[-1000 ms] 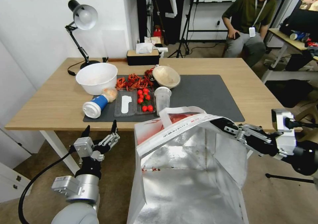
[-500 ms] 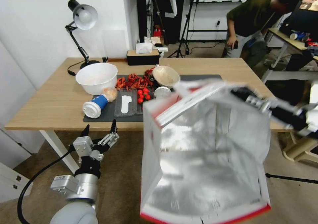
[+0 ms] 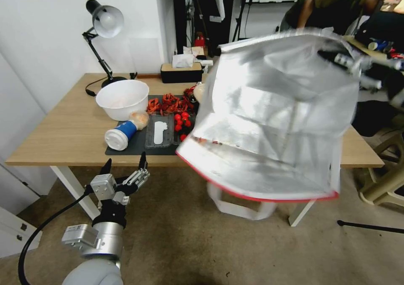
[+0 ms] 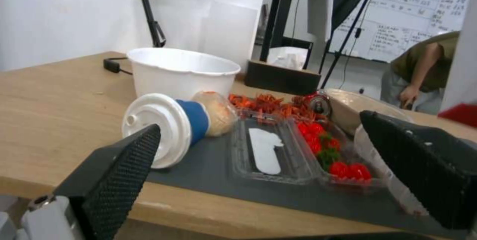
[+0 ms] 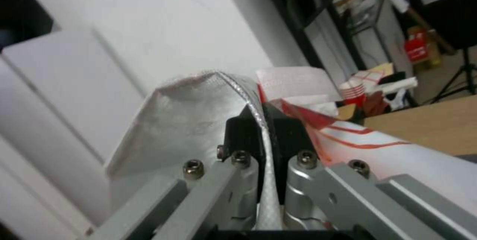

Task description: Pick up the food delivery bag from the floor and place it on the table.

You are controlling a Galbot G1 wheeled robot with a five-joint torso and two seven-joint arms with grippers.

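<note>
— The right gripper [image 5: 262, 135] has its jaws pinched shut on the rim of the food delivery bag [image 3: 273, 116], foil lining on one side of the fingers and red-and-white paper on the other. Where is the bag now?

— In the air. A second ago it hung low in front of the table edge, its mouth facing up at the head camera. It has since swung up and over toward two o'clock of the scene, tipped almost on its side, with the red-trimmed rim at the bottom and a white strap handle [image 3: 240, 207] dangling below it.

— So it is off the floor [image 3: 176, 234]?

— Well off it, and partly above the table [image 3: 63, 125]. It overhangs the near edge, right of centre, and covers much of the dark grey mat [image 3: 139, 148].

— What does that mean for the job?

— The pick-up looks done; the placing is not. The bag is tilted, so I'd judge it needs righting before it comes down. The white bowl [image 3: 122, 99], cherry tomatoes [image 3: 181, 121] and tipped blue cup [image 3: 122, 134] crowd the mat's ten o'clock side.

— And the other arm?

— The left gripper [image 3: 124, 171] sits at seven o'clock, below the table edge, fingers spread wide and holding nothing.
</note>
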